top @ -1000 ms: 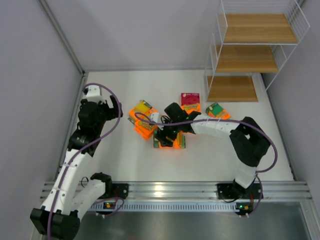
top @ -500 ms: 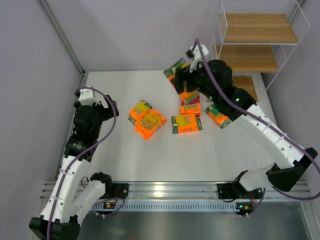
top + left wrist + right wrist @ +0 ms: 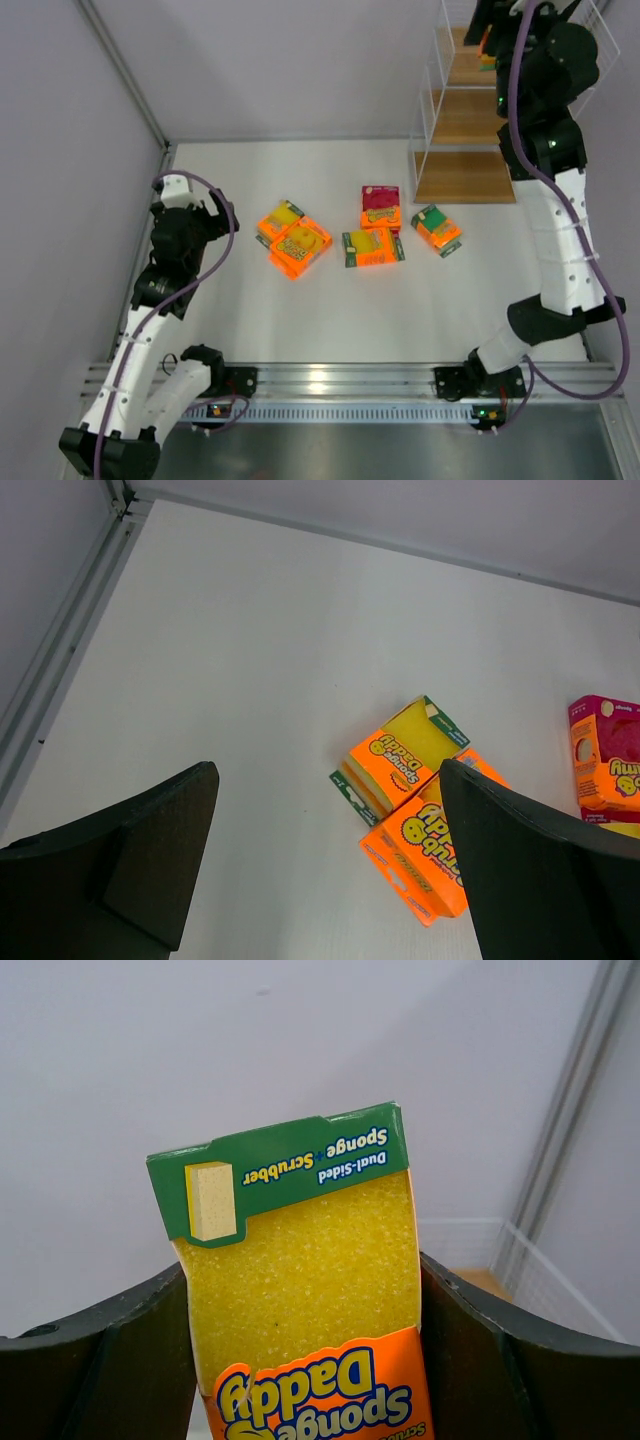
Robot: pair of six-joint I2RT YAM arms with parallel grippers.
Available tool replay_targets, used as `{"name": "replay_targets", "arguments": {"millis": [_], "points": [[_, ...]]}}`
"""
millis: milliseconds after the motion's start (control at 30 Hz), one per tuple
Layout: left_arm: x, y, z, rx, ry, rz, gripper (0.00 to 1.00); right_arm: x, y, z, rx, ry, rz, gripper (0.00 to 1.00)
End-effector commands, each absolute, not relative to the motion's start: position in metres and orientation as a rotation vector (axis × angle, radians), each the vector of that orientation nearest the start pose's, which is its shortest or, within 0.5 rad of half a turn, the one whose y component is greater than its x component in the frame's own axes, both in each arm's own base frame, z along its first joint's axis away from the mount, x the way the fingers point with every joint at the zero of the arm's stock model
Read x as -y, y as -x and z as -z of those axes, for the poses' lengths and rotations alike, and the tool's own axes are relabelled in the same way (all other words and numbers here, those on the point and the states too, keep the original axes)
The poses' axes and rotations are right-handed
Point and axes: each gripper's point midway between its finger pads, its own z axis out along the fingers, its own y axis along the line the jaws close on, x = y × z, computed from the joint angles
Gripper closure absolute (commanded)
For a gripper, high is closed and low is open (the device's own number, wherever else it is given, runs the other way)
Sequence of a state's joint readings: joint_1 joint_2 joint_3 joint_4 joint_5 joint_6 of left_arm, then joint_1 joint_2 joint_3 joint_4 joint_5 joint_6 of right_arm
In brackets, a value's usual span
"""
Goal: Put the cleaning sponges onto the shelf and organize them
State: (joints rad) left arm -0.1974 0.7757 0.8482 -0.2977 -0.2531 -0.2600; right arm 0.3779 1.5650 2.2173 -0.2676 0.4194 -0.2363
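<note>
My right gripper (image 3: 300,1360) is shut on a cleaning sponge (image 3: 300,1260), an orange and yellow pack with a green header, held upright. In the top view that gripper (image 3: 490,32) is raised beside the top board of the shelf (image 3: 520,57), and a bit of the orange pack (image 3: 486,46) shows. Several sponges lie on the table: two orange ones (image 3: 298,244) touching, an orange one (image 3: 373,247), a magenta one (image 3: 380,205) and a green-topped one (image 3: 436,229). My left gripper (image 3: 330,880) is open and empty, above the table left of the orange pair (image 3: 420,845).
The shelf's middle board (image 3: 495,118) and bottom board (image 3: 465,177) stand at the back right, inside a white wire frame. Grey walls enclose the table on the left and at the back. A metal rail (image 3: 330,380) runs along the near edge.
My right arm has lifted a sponge pack off the table and swung up and right to the shelf's top tier. The left arm has barely moved.
</note>
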Motion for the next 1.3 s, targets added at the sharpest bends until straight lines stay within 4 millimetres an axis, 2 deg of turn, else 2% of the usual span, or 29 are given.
{"name": "replay_targets", "arguments": {"millis": [0, 67, 100, 167, 200, 233, 267, 300, 400, 533, 667, 900, 967, 1000, 1067, 1267], "points": [[0.023, -0.306, -0.287, -1.75, 0.251, 0.087, 0.02, -0.041, -0.427, -0.659, -1.095, -0.035, 0.212, 0.39], [0.022, -0.307, -0.285, -1.756, 0.256, 0.081, 0.02, -0.035, -0.44, -0.658, -1.088, -0.051, 0.196, 0.38], [0.022, -0.309, -0.283, -1.765, 0.26, 0.08, 0.02, -0.023, -0.453, -0.65, -1.099, -0.072, 0.211, 0.38], [0.024, -0.31, -0.282, -1.77, 0.257, 0.088, 0.02, -0.019, -0.465, -0.647, -1.09, -0.066, 0.159, 0.39], [0.025, -0.312, -0.28, -1.775, 0.256, 0.09, 0.02, -0.009, -0.477, -0.64, -1.096, -0.099, 0.107, 0.4], [0.025, -0.313, -0.28, -1.778, 0.257, 0.092, 0.02, -0.006, -0.481, -0.64, -1.091, -0.101, 0.065, 0.4], [0.025, -0.313, -0.279, -1.781, 0.263, 0.087, 0.02, -0.013, -0.487, -0.638, -1.087, -0.092, -0.029, 0.41], [0.024, -0.315, -0.277, -1.786, 0.274, 0.082, 0.02, -0.005, -0.496, -0.633, -1.095, -0.088, -0.041, 0.42], [0.02, -0.32, -0.273, -1.799, 0.29, 0.051, 0.02, -0.012, -0.508, -0.625, -1.123, -0.055, -0.088, 0.42], [0.018, -0.326, -0.263, -1.837, 0.263, 0.01, 0.02, -0.016, -0.517, -0.614, -1.151, -0.058, -0.119, 0.42], [0.018, -0.328, -0.262, -1.843, 0.261, 0.002, 0.02, -0.02, -0.522, -0.6, -1.202, -0.072, -0.144, 0.42], [0.023, -0.329, -0.261, -1.85, 0.254, 0.034, 0.02, -0.034, -0.514, -0.606, -1.191, -0.117, -0.152, 0.42], [0.024, -0.329, -0.264, -1.843, 0.251, 0.038, 0.02, -0.031, -0.516, -0.596, -1.227, -0.143, -0.093, 0.42], [0.023, -0.328, -0.265, -1.839, 0.251, 0.037, 0.02, -0.04, -0.519, -0.587, -1.25, -0.133, -0.077, 0.41], [0.023, -0.326, -0.267, -1.832, 0.254, 0.039, 0.02, -0.042, -0.523, -0.578, -1.276, -0.147, -0.059, 0.41], [0.023, -0.325, -0.269, -1.826, 0.257, 0.049, 0.02, -0.043, -0.531, -0.569, -1.296, -0.162, -0.042, 0.4]]}}
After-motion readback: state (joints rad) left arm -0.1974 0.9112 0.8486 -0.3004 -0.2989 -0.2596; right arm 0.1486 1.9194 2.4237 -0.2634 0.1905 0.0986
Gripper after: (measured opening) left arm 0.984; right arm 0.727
